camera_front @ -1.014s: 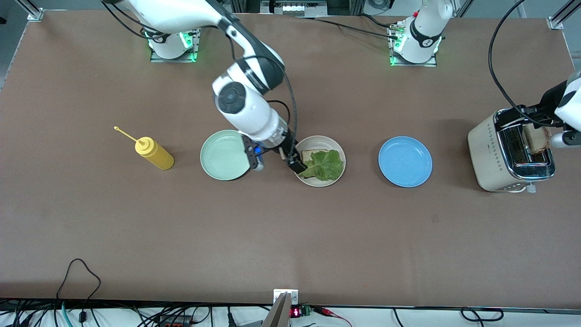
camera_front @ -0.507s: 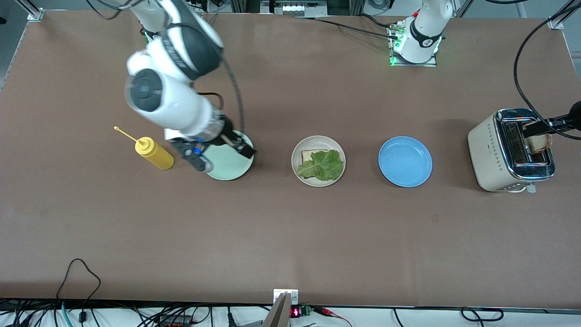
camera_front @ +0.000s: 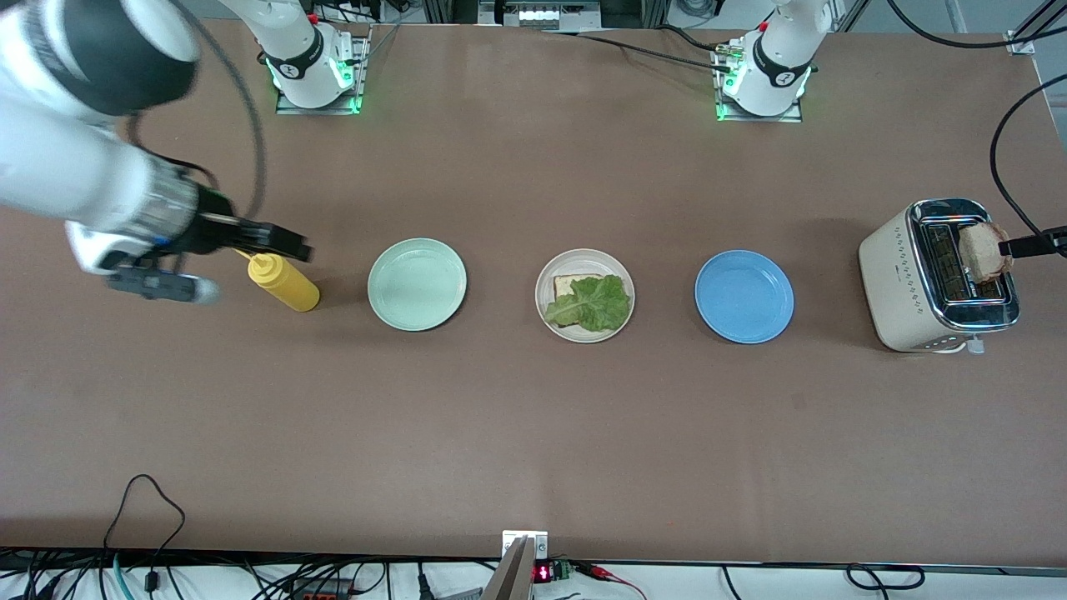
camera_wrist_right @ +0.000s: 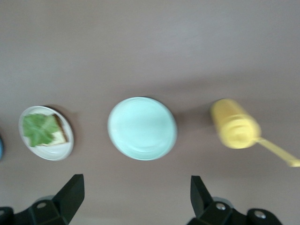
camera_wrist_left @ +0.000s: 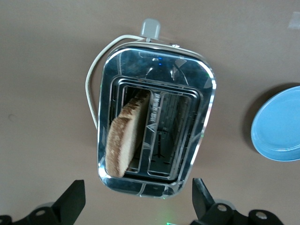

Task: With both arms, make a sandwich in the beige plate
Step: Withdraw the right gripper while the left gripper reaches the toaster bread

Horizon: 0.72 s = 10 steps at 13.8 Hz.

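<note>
The left gripper (camera_wrist_left: 136,186) is held over the toaster (camera_front: 894,275), its fingers spread apart and nothing clamped between them. Below this gripper, one toast slice (camera_wrist_left: 123,140) is seen standing tilted in a toaster slot, partly raised out of it. The right gripper (camera_wrist_right: 136,183) is held above the table near the yellow bottle (camera_front: 283,283), fingers likewise apart and empty. From this gripper toward the left arm's end, the green plate (camera_front: 417,284) is found first, then the beige plate (camera_front: 584,257), then the blue plate (camera_front: 743,297). On the beige plate, one bread slice (camera_front: 565,286) is laid flat and is largely covered by the lettuce (camera_front: 593,303). No top slice is placed on it.
</note>
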Tool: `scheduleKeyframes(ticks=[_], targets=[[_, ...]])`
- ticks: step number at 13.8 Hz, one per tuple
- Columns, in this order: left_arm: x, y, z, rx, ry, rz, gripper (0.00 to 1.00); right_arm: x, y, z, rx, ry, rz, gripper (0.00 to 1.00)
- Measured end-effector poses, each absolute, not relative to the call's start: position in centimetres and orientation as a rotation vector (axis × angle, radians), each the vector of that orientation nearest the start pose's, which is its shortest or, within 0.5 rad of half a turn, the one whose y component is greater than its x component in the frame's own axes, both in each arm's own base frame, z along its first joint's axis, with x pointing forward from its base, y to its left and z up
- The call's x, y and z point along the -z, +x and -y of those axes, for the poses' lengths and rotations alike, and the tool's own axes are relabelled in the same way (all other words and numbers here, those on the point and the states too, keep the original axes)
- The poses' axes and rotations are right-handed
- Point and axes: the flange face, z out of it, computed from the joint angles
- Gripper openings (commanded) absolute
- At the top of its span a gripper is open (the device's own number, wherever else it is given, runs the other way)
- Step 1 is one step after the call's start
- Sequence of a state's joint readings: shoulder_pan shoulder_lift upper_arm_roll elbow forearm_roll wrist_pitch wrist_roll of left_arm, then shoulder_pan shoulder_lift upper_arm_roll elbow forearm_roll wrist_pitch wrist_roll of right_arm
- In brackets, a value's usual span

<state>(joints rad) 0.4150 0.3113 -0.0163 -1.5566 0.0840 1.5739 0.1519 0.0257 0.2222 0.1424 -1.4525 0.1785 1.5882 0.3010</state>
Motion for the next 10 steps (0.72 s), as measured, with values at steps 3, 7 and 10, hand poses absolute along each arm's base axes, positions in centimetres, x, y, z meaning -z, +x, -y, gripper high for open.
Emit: scheduleKeyframes(ticks=[3, 7, 10], targets=[[-42.9, 56.5, -26.4, -0.511, -3.13, 0.313, 1.0, -58.5, 60.0, -3.7, -0.095, -3.076, -0.089, 1.0], [-39.7, 56.8, -27.8, -0.529, -3.186, 0.291, 1.0, -60.8, 58.8, 1.2, -0.045, -3.124, -0.134, 1.0], [-36.2, 56.0, -30.2, -0.598, -3.208, 0.353, 0.97, -59.2, 58.2, 3.6, -0.165, -3.119, -0.195, 1.0]])
